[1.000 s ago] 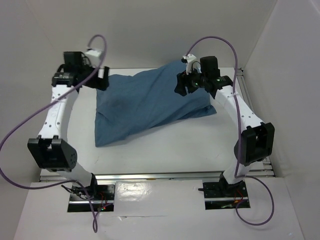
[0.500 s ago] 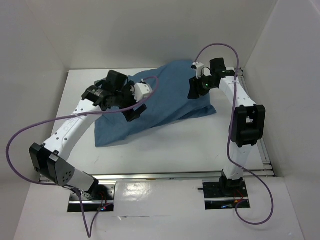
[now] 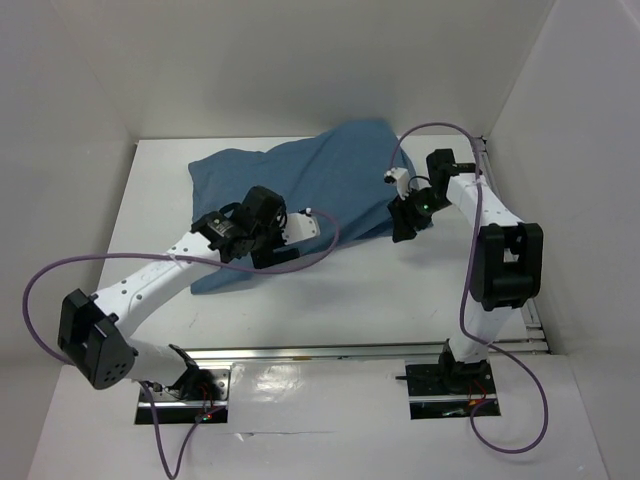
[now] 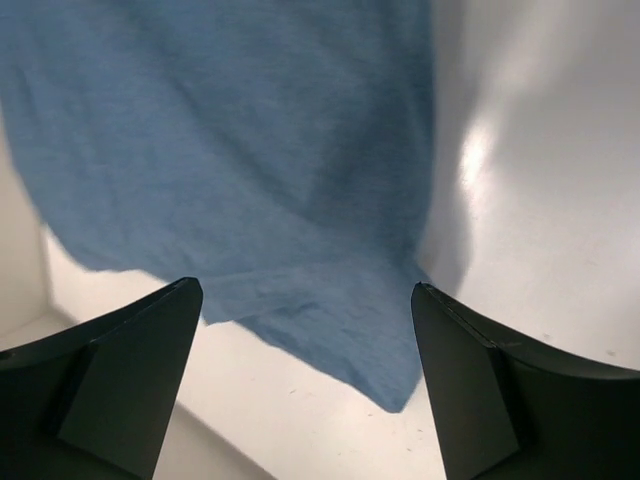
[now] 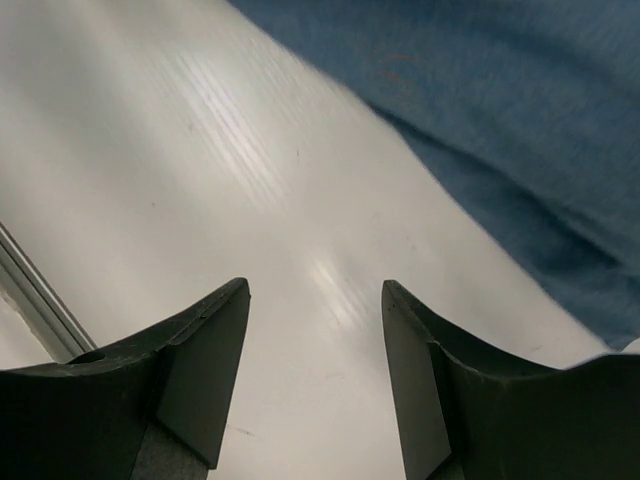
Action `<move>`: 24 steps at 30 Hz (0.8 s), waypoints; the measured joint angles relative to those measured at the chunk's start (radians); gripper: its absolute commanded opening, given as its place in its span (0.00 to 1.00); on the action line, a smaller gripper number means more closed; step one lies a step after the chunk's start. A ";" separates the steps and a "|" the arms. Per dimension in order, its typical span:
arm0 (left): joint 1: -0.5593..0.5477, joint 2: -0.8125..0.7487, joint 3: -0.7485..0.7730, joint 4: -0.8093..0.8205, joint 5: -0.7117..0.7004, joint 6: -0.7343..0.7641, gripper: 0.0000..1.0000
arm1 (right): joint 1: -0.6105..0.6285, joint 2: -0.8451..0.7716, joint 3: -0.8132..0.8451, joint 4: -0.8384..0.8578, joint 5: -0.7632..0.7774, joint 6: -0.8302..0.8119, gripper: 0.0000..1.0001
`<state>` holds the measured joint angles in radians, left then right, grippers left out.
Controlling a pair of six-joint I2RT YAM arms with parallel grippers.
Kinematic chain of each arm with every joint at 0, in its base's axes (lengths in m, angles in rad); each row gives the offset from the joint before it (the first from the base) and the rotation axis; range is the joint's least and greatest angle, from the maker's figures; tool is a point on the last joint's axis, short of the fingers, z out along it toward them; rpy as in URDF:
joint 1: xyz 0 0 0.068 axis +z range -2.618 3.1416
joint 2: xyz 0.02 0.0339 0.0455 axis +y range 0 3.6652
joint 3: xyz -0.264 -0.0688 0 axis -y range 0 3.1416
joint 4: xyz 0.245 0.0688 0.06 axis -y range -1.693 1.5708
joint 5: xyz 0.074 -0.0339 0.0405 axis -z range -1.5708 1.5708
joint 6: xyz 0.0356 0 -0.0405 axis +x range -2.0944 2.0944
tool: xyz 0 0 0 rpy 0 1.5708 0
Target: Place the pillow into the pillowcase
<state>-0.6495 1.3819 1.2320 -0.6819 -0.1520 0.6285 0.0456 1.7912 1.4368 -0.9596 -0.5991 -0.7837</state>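
Pillowcase (image 3: 320, 185) lies bulging on desk (image 3: 400, 300), pillow unseen, likely inside; left tool (image 3: 272, 252) apart, empty, over near edge; right tool (image 3: 404, 228) apart, empty, beside right edge

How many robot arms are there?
2. The left arm reaches over the near edge of the blue pillowcase; the right arm bends toward its right end. None seem hidden.

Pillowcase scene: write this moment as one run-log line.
pillowcase: on table, pillow unseen | left gripper: open, over pillowcase edge | right gripper: open, over table
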 measured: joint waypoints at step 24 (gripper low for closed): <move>-0.060 -0.382 -0.395 0.079 -0.342 -0.034 1.00 | -0.155 0.055 -0.103 0.268 0.240 0.227 0.64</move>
<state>-0.7090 1.0000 0.8371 -0.6025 -0.4942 0.5945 -0.1093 1.8462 1.3342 -0.6914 -0.3595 -0.5571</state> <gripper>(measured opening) 1.001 0.644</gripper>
